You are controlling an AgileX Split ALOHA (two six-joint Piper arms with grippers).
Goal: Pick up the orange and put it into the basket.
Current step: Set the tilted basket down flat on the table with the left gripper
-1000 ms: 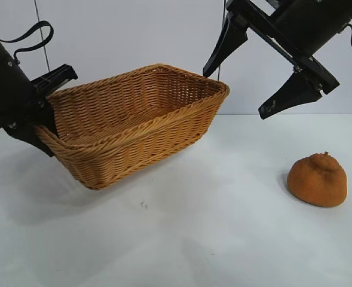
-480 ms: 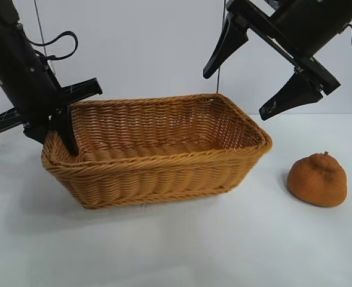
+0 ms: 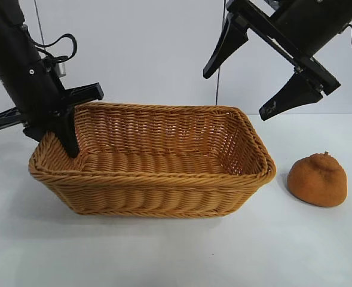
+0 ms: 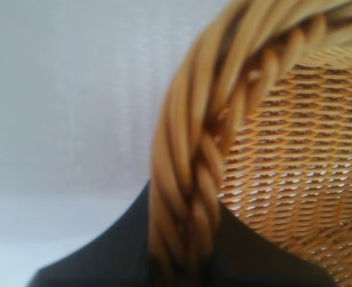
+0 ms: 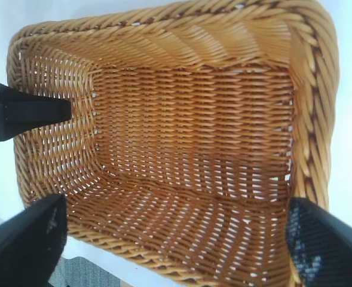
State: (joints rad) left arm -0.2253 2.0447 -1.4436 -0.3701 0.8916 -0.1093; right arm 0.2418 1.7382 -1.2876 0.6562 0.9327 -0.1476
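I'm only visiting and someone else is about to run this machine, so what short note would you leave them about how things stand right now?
Left gripper: fingers shut on the left end wall of the basket, at the rim.
Right gripper: fingers wide open, holding nothing, raised above the basket's right end.
Basket: sits flat on the white table, with nothing in it.
Orange: on the table to the right of the basket, apart from it, untouched.
Done: basket is almost in place.
Left: grasp the orange, probably with the right gripper since it is nearer, and drop it into the basket.
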